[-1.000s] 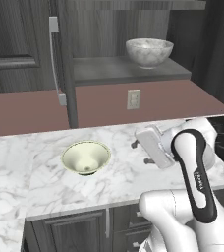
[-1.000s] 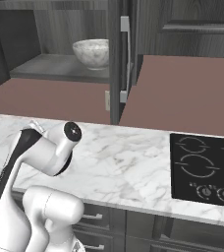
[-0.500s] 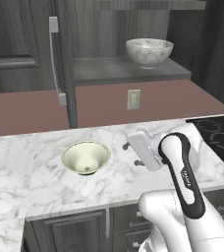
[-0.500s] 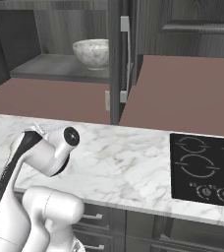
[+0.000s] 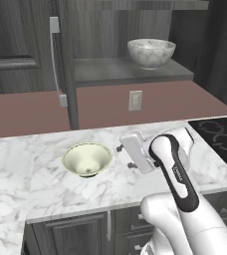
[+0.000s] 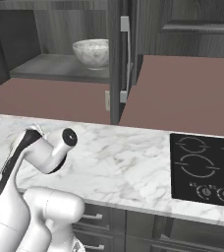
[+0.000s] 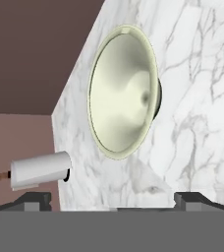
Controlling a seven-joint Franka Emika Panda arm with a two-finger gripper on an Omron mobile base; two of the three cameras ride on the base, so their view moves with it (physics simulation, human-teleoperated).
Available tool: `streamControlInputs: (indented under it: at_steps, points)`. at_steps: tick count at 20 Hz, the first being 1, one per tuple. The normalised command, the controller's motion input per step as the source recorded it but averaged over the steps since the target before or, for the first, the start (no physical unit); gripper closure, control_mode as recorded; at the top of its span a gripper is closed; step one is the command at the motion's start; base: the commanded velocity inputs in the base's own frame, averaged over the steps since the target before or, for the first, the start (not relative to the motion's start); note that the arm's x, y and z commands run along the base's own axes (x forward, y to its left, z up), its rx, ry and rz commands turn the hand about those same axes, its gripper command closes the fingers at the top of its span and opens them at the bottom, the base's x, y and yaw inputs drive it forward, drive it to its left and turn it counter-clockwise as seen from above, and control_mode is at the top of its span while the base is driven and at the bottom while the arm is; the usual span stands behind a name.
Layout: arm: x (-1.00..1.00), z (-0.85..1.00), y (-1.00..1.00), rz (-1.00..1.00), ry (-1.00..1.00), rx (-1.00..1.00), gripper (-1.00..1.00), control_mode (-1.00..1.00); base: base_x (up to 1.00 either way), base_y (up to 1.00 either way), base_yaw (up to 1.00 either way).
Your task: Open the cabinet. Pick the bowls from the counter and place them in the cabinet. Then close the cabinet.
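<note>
On the cabinet (image 5: 135,69) shelf, the marbled grey-white bowl (image 5: 151,53) is already seen standing upright, with the door (image 5: 65,60) swung open edge-on towards the counter (image 5: 46,184), its silver bar handle (image 5: 54,55) in plain sight. By that, the opening and the first placing are judged done. The pale cream bowl (image 5: 87,159) is left on the marble, upright, below and to the left of the marbled bowl and just in front of the open door's lower edge. The gripper (image 5: 124,155) is held near this bowl, on its right, low over the slab and apart from it; its jaws are spread wide and nothing is held between them. In the hand view the cream bowl (image 7: 123,93) is framed ahead of the fingertips (image 7: 35,199), its inside facing the camera. What is left, then, is judged to be the grasp of this second bowl, its lift to the shelf, and the closing of the door.

The counter is a white marble slab with grey veins. A black cooktop (image 6: 205,167) is set into it well to the right of the cream bowl. Behind the bowl a dull reddish backsplash (image 5: 105,107) is seen, with a wall socket (image 5: 135,100) under the shelf, and low dark drawers (image 5: 75,234) are fitted beneath the front edge
</note>
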Motion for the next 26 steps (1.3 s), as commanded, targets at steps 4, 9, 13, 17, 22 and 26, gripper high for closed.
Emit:
streamControlInputs:
  at_steps: [4,9,13,17,22,26]
  points:
    - [0.35,-0.27,0.01,0.00,0.02,0.02,-1.00,-1.00,0.00,0.00,0.00]
    - [0.24,-0.32,0.00,0.00,0.07,0.03,-1.00,-1.00,0.00,0.00,0.00]
    - [0.21,-0.44,0.00,0.00,0.09,0.01,-1.00,-1.00,0.00,0.00,0.00]
    - [0.24,-0.30,0.01,0.00,0.02,0.00,-1.00,-1.00,0.00,0.00,0.00]
    - [0.18,-0.27,0.04,0.00,0.00,0.00,-1.00,-1.00,0.00,0.00,0.00]
    - [0.17,-0.34,0.08,0.00,0.00,0.00,-1.00,-1.00,0.00,0.00,0.00]
